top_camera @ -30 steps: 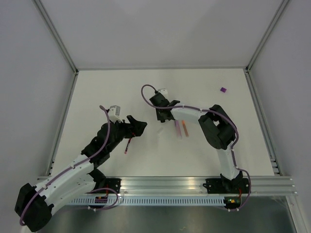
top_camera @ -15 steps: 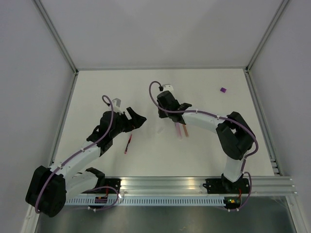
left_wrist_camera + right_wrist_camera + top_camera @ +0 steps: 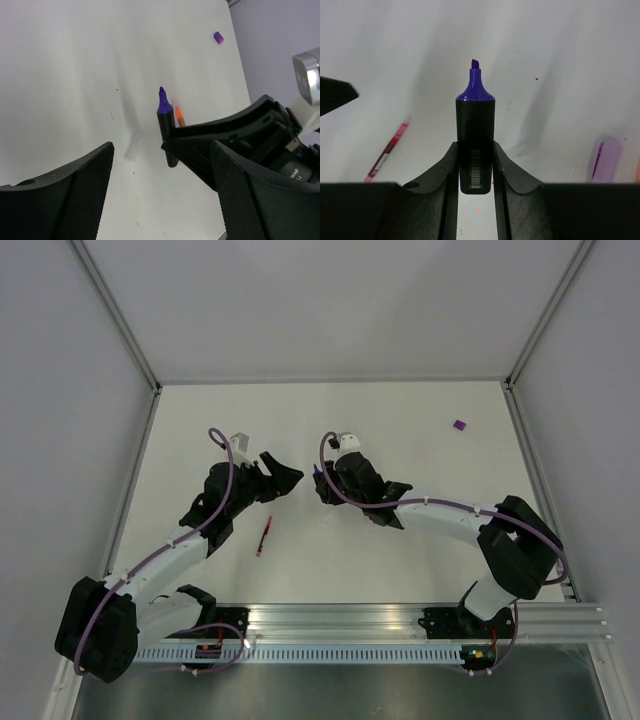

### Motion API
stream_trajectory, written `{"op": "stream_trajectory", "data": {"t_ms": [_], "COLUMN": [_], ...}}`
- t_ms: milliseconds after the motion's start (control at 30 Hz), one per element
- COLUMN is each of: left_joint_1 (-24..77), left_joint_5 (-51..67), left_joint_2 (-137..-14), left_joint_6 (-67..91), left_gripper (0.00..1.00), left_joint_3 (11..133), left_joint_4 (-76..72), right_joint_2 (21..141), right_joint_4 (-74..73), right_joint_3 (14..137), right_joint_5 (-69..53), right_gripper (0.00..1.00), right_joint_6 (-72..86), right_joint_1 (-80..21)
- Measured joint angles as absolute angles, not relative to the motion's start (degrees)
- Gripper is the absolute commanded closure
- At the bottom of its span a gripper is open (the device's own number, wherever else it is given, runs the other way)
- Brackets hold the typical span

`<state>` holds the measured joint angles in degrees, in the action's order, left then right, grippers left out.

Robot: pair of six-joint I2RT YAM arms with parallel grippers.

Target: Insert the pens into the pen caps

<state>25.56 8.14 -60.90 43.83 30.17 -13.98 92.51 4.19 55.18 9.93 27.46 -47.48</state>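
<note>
My right gripper (image 3: 476,167) is shut on the stubby black marker (image 3: 475,135), whose purple tip points away from the wrist. In the top view this marker (image 3: 318,476) is at mid-table in the right gripper (image 3: 324,488). Just left of it, my left gripper (image 3: 284,478) stands open and holds nothing. Its wrist view shows the marker (image 3: 165,125) ahead of the open left gripper (image 3: 160,200). A thin red pen (image 3: 264,537) lies near the left arm. The pale pink-lilac pen (image 3: 606,160) lies to the right. An orange pen tip (image 3: 179,115) peeks out behind the marker. A purple cap (image 3: 459,425) sits far right.
A small pale translucent piece (image 3: 132,149) lies on the white table (image 3: 200,420) ahead of the left gripper. Grey walls with metal posts (image 3: 115,310) close in the table on three sides. The right arm (image 3: 440,518) stretches over the table's middle.
The right arm has risen and turned with the marker, now covering the pink and orange pens in the top view. The left gripper has shifted slightly, and its jaws have narrowed a little.
</note>
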Motion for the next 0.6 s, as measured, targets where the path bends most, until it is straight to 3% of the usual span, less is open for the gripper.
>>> {"op": "stream_trajectory", "data": {"t_ms": [467,567,600], "left_joint_1": [25.50,25.50,25.50], "left_joint_5": [14.09,15.18,15.51], "left_joint_2": [-67.29,-67.70,-67.79], "left_joint_6": [45.98,46.17,46.24], "left_gripper": [0.29,0.34,0.40], "left_joint_3": [30.15,30.13,30.11], "left_joint_4": [-20.67,-21.89,-22.28], "right_joint_2": [87.05,87.05,87.05], "right_joint_4": [9.08,9.08,9.08], "right_joint_3": [53.98,54.19,54.28], "right_joint_5": [10.72,10.90,10.96], "right_gripper": [1.00,1.00,1.00], "right_joint_6": [28.71,28.73,28.73], "right_joint_1": [-53.71,-54.72,-55.07]}}
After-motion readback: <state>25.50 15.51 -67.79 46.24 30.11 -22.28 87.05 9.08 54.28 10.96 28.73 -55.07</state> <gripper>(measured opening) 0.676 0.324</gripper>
